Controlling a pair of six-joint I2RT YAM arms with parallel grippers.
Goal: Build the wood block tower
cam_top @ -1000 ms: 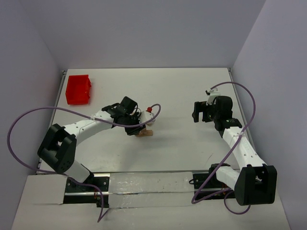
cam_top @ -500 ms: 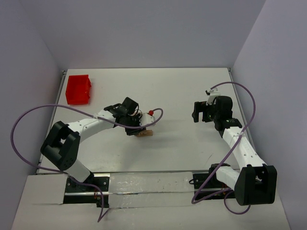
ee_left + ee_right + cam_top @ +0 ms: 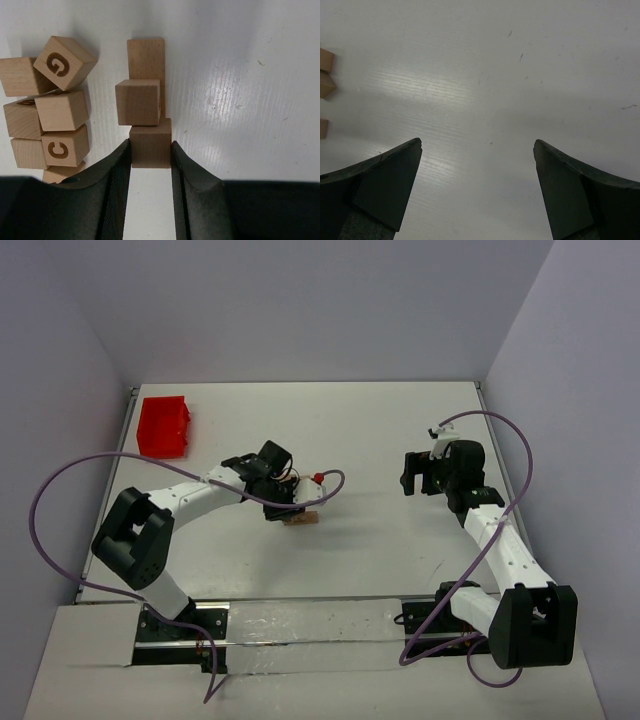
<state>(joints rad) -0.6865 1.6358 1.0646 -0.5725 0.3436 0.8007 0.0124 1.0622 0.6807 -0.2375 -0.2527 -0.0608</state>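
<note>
Within the left pincer, a plain cube is clamped, apparently touching the neighbouring cube; recommend squaring edges before release. Right pincer stands apart.

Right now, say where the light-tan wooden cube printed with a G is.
Left wrist view, upper left: the G cube sits tilted among loose cubes, left of the plain cube in the left gripper.
</note>
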